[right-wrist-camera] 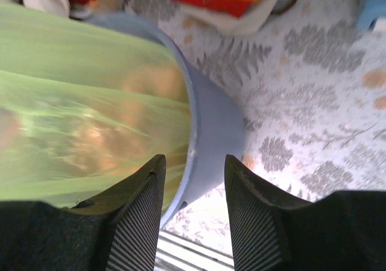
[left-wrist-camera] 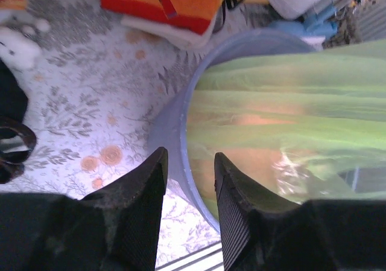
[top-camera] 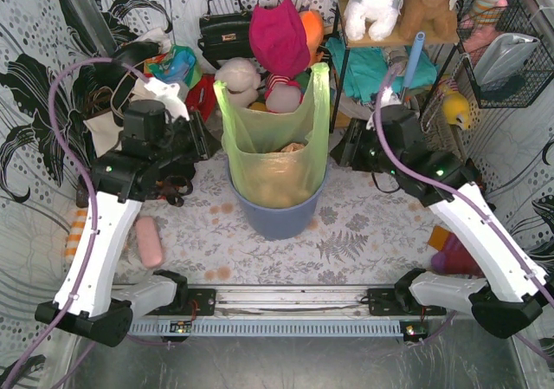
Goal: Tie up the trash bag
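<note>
Both pincers flank the trash bag, nothing gripped yet.

The trash bag (top-camera: 275,138) sits in the bin (top-camera: 279,217) at the centre of the top view. Its long axis is upright, its mouth gapes toward the top of the frame, and two handle loops stand up at the sides. My left pincer (left-wrist-camera: 190,180) and right pincer (right-wrist-camera: 194,186) both have their jaws apart and empty, each looking down past the bin's rim. My worry is that closing this low could pinch the rim along with the film. The thin plastic could then tear, or a hard pull could tip the bin onto the worktop (top-camera: 363,233). The loops may also slump before I reach them.
</note>
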You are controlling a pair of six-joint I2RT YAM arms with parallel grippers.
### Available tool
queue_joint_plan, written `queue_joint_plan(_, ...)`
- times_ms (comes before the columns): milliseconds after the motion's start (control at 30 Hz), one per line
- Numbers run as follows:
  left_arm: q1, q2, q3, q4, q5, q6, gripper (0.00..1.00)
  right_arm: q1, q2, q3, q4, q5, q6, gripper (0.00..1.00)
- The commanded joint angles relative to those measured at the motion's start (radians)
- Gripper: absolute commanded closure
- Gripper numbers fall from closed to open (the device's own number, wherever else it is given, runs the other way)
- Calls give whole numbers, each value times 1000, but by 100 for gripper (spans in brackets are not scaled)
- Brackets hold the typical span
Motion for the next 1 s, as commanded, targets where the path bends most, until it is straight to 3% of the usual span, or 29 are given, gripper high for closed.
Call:
queue_joint_plan(0, 11, -23, 141, -61, -136, 61, 53, 3, -20, 153, -65, 134, -119, 55)
queue_joint_plan(100, 11, -30, 248, -58, -136, 60, 52, 3, -12, 241, -44, 144, -196, 53)
queue_joint_plan(200, 11, -62, 322, 17, -24, 50, 50, 3, -6, 324, 8, 135, -264, 52)
queue_joint_plan(400, 10, -103, 297, 185, 427, 25, 46, 3, 8, 415, 96, 137, -341, 49)
queue_joint_plan(600, 11, -139, 250, 295, 739, 14, 45, 3, 20, 461, 145, 121, -386, 47)
queue_joint_plan(700, 10, -171, 177, 502, 907, -129, 44, 3, 10, 446, 198, 83, -429, 46)
queue_joint_plan(733, 10, -186, 126, 681, 927, -219, 44, 3, 0, 426, 231, 61, -450, 46)
queue_joint_plan(800, 10, -200, 43, 840, 924, -329, 41, 3, -22, 385, 306, 14, -502, 46)
queue_joint_plan(967, -26, -185, -16, 863, 832, -311, 40, 3, 14, 441, 336, -79, -596, 45)
